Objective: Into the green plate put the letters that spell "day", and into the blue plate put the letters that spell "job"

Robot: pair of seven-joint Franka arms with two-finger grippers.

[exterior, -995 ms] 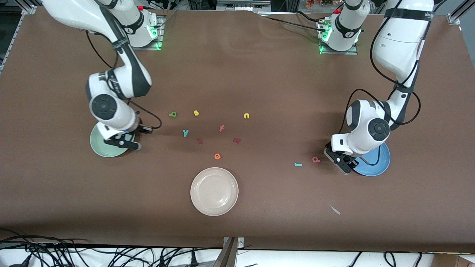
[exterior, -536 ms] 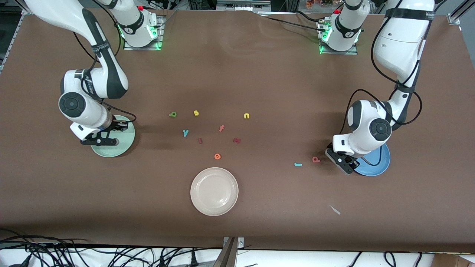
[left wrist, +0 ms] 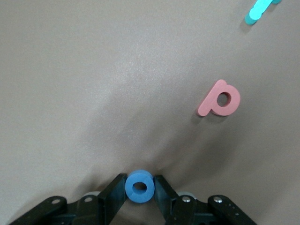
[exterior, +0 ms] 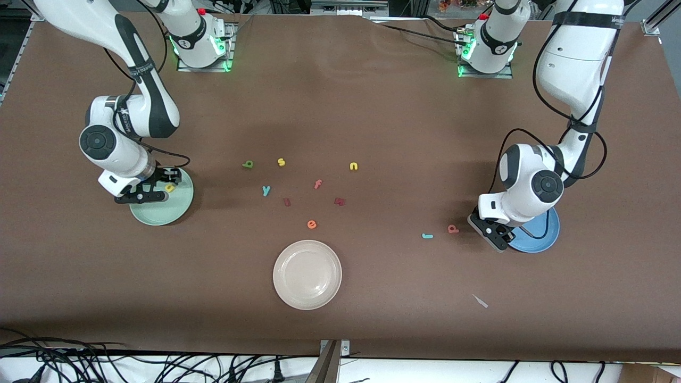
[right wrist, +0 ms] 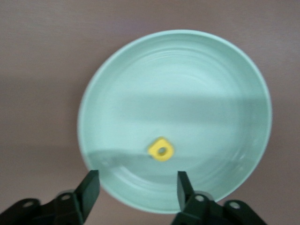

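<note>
Yellow "a" (right wrist: 161,149) lies in the green plate (exterior: 159,213); dark green "d" (exterior: 248,164) and teal "y" (exterior: 266,190) lie mid-table. Blue "o" (left wrist: 139,186) sits between gripper fingers beside the blue plate (exterior: 537,239); pink "p" (exterior: 453,229) and teal "j" (exterior: 427,235) lie nearby.

Blue plate (exterior: 542,239) half hidden by left arm, teal "j" (left wrist: 259,10) cut off

Brown table (exterior: 372,106) carries 3 plates: green plate (exterior: 159,213) toward the right arm's end, blue plate (exterior: 542,239) toward the left arm's end, cream plate (exterior: 307,274) between them, nearer the front camera. Loose foam letters lie mid-table: green d (exterior: 248,164), yellow s (exterior: 281,161), yellow n (exterior: 354,166), teal y (exterior: 266,190), pink f (exterior: 317,184), orange e (exterior: 312,224). Teal j (exterior: 427,235) and pink p (exterior: 453,229) lie near the blue plate.
</note>
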